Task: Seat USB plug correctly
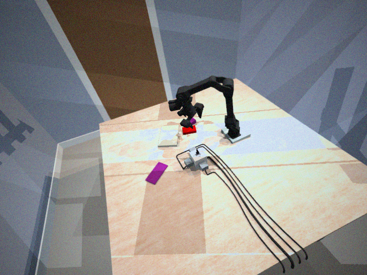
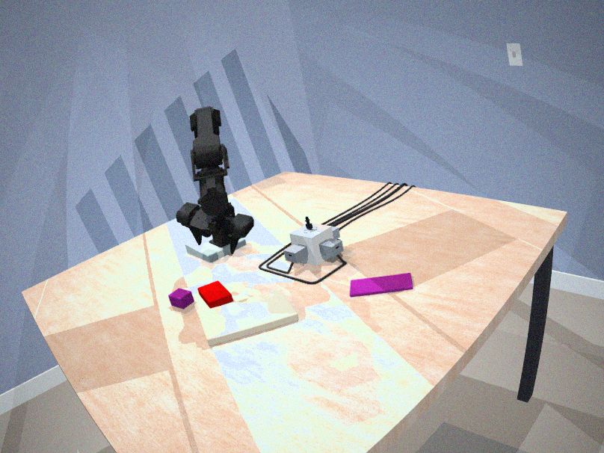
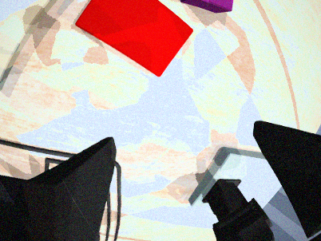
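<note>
The white power cube (image 1: 194, 161) (image 2: 312, 244) stands near the middle of the table, with grey plugs in its sides. A small black USB plug (image 1: 197, 153) (image 2: 308, 224) sticks up from its top socket. My gripper (image 1: 192, 115) (image 2: 217, 238) (image 3: 187, 136) is open and empty. It hangs low over the table in front of the arm's base, well away from the cube, just above a red block (image 1: 189, 129) (image 2: 214, 294) (image 3: 135, 24) and a purple cube (image 1: 193, 120) (image 2: 181, 297). The power cube does not show in the wrist view.
Four black cables (image 1: 243, 201) (image 2: 365, 202) run from the power cube off the table edge, and one loops beside it. A cream slab (image 1: 169, 136) (image 2: 253, 319) lies by the red block. A flat purple bar (image 1: 156, 172) (image 2: 380, 284) lies near the power cube.
</note>
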Controlling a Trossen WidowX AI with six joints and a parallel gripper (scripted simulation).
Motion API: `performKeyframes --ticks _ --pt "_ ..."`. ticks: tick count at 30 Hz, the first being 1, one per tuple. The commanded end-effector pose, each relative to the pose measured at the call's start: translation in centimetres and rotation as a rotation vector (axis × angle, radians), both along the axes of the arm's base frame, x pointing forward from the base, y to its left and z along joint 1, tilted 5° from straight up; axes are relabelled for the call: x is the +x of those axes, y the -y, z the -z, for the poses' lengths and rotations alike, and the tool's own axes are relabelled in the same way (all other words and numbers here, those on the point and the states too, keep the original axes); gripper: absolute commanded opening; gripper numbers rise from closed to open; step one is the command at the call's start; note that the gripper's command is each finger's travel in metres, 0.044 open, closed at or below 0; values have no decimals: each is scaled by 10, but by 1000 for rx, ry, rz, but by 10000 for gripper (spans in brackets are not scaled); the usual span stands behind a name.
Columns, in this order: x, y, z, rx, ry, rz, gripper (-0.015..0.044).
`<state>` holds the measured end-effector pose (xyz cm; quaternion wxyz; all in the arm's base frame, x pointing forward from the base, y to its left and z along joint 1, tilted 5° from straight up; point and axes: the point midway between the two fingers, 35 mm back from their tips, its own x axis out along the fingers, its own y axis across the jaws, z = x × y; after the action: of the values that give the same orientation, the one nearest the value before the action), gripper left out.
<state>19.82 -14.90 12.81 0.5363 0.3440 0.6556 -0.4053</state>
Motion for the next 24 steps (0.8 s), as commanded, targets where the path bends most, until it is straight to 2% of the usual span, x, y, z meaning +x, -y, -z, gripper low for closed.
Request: performKeyframes --ticks 1,8,16,24 --pt "47 -51 -16 -63 101 126 440" --pt "80 -125 -33 -67 208 286 440" --pt "87 -213 -53 -4 281 476 440" --pt "88 -215 -53 -1 282 481 440"
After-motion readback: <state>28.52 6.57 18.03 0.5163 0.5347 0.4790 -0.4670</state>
